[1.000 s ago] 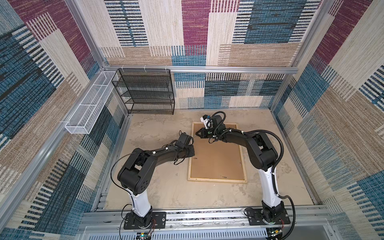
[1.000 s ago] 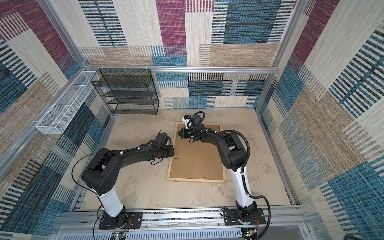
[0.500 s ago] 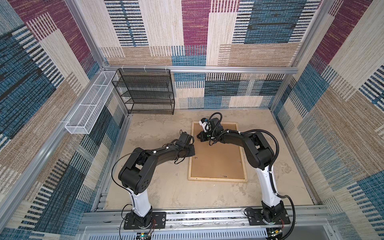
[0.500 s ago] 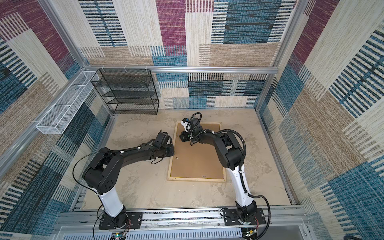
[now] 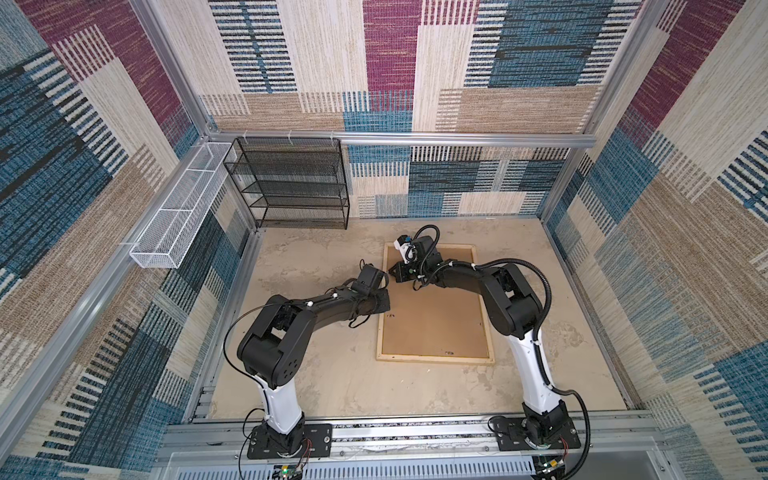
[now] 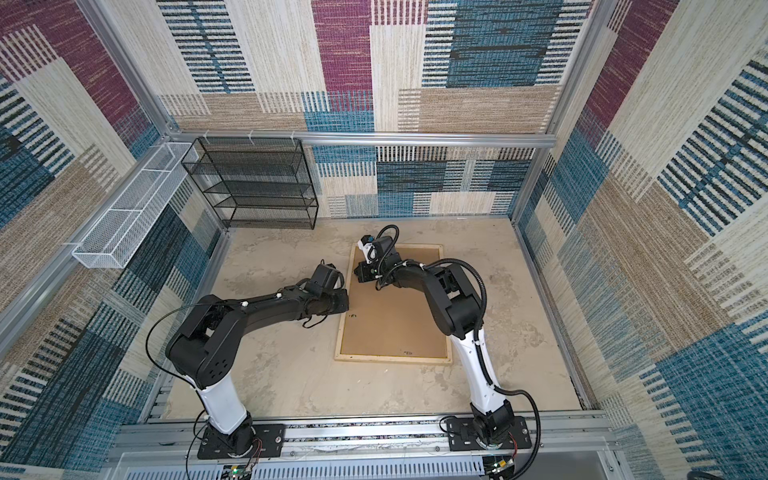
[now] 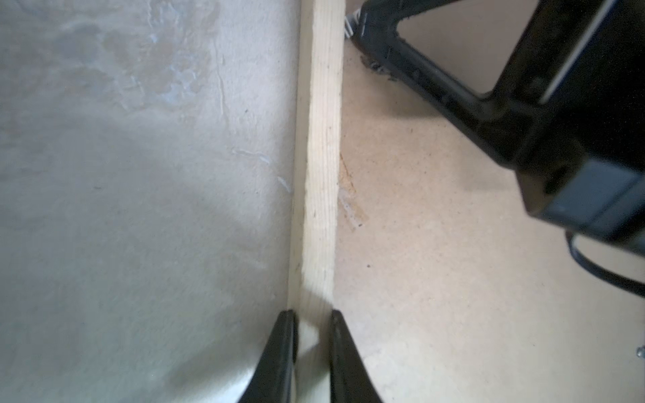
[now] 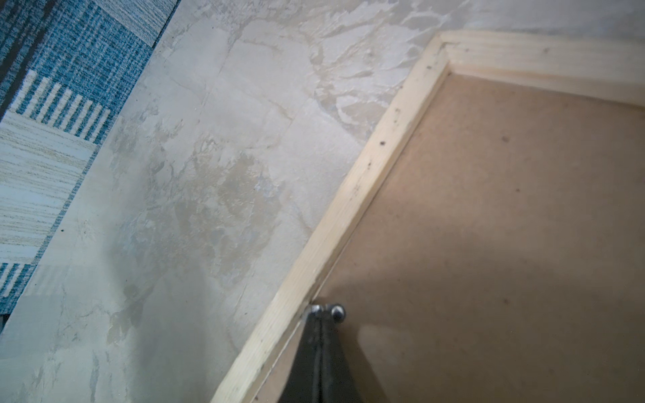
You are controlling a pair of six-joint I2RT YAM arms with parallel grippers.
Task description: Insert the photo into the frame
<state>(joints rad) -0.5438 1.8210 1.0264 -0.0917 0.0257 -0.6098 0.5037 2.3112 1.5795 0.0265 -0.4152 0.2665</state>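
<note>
**Item:** the frame (image 5: 434,356). A rectangle of thin pale wood strips, lying flat on the beige tabletop (image 5: 324,374), right of centre in both top views.

**Orientation:** long axis runs from the lower edge toward the upper edge of those views.

**Contents:** a plain brown backing board (image 5: 436,320) fills it.

**Left gripper** (image 7: 311,314): fingers narrow, pinching the frame's left strip.

**Right gripper** (image 8: 327,310): fingers pressed together, tips over the board just beside that same strip.

**Upper left:** black mesh rack (image 5: 291,183) and white wire basket (image 5: 178,216).
</note>
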